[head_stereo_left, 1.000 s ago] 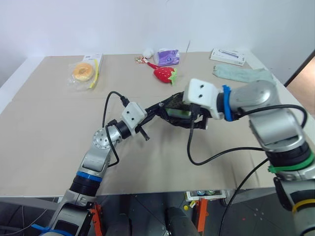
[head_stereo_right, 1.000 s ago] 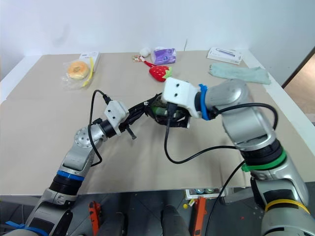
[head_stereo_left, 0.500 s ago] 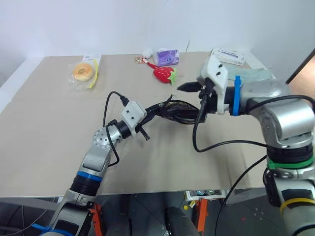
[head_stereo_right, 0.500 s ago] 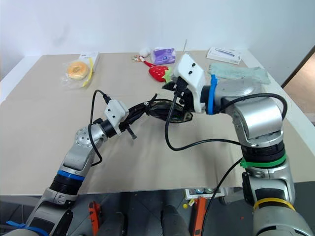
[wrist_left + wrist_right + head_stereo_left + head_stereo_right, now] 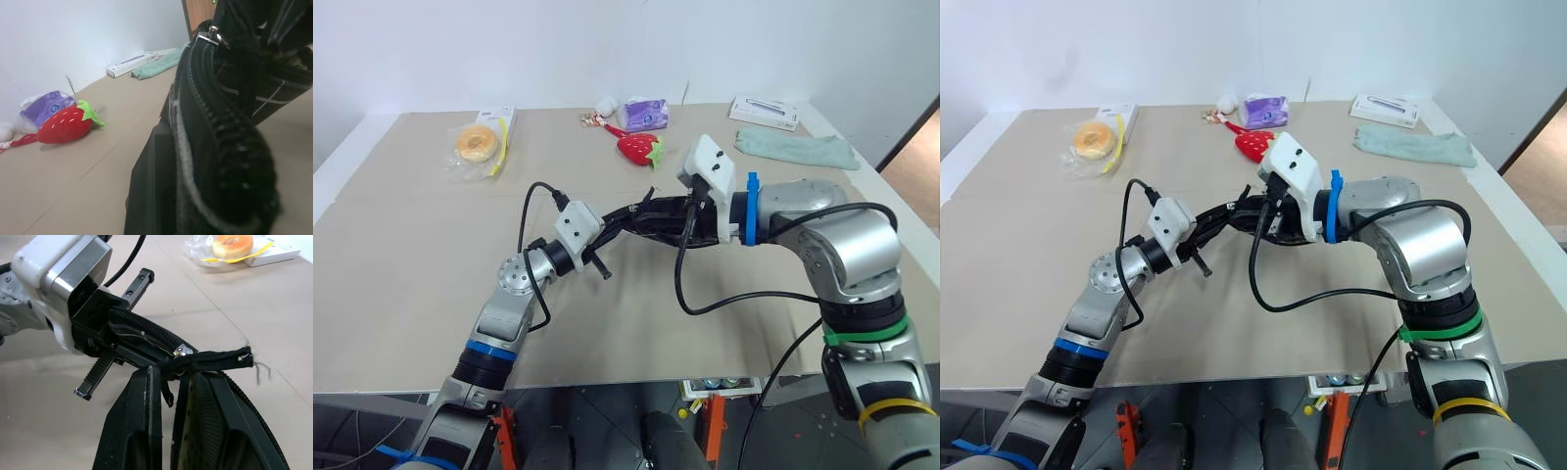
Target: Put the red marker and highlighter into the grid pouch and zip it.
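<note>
Both arms raised mid-table, fingers (image 5: 168,382) meeting on grid pouch (image 5: 656,220).

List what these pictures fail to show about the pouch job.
- Red marker and highlighter: hidden; whether they lie inside the grid pouch cannot be told, since its fabric and both arms cover it in the head views.
- Zipper pull: the right gripper has its jaws at it, but the grip itself is unclear.
- Pouch label: hidden by the right gripper in the left eye view.
</note>
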You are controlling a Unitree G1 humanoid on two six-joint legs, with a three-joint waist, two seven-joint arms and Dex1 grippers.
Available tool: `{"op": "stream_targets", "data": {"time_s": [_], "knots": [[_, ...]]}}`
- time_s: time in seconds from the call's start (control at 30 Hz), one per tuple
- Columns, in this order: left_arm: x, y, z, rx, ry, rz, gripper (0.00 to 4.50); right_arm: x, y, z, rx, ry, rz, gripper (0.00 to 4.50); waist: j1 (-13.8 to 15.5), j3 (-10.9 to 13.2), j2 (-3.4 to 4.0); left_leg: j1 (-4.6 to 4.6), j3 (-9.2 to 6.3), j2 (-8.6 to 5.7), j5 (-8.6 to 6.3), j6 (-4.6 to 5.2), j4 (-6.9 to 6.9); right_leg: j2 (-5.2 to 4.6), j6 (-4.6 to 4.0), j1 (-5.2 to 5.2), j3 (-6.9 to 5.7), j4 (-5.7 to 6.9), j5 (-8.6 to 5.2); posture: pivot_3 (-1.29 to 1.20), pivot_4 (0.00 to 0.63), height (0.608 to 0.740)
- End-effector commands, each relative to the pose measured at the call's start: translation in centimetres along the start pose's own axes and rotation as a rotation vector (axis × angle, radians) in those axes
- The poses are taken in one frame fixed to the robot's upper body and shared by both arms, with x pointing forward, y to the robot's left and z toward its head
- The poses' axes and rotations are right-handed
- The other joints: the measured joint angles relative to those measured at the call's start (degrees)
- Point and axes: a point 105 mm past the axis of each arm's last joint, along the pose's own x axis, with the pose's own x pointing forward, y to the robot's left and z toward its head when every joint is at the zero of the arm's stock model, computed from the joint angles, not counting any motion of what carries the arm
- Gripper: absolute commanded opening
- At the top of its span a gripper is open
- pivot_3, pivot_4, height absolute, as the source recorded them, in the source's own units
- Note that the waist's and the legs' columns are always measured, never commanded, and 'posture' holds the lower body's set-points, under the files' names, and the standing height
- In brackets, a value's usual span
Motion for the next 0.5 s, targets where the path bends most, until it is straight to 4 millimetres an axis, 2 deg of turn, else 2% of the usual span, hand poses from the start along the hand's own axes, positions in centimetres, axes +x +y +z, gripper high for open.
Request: {"op": "stream_targets", "data": {"time_s": [0.03,0.07,0.1,0.5], "knots": [[0.05,0.68,1.71,0.032,-0.057,0.027,0.0,-0.32,0.0,1.17,-0.034,-0.039,-0.002,0.75,0.0,0.0,0.0,0.0,0.0,0.0,0.0,0.0,0.0,0.0,0.01,0.0,0.0,0.0,-0.01,0.0,0.15,0.74],[0.05,0.68,1.71,0.033,-0.056,0.026,0.0,-0.29,-0.02,1.16,-0.034,-0.037,-0.004,0.51,0.0,0.0,0.0,0.0,0.0,0.0,0.0,0.0,-0.01,0.0,0.01,0.0,0.0,0.0,-0.01,0.0,0.15,0.74],[0.06,0.67,1.71,0.034,-0.056,0.026,0.0,-0.26,-0.05,1.17,-0.032,-0.037,-0.007,0.06,0.0,0.0,0.0,0.0,0.0,0.0,-0.01,0.01,-0.02,0.0,0.01,0.0,0.0,0.0,-0.02,0.0,0.15,0.74],[0.18,0.6,1.77,0.043,-0.056,0.02,0.0,-0.33,-0.21,1.62,-0.026,-0.059,-0.031,0.06,0.0,0.0,0.0,0.0,0.0,0.0,-0.01,0.01,-0.02,0.01,0.01,0.0,0.0,0.0,-0.02,0.0,0.15,0.74]]}}
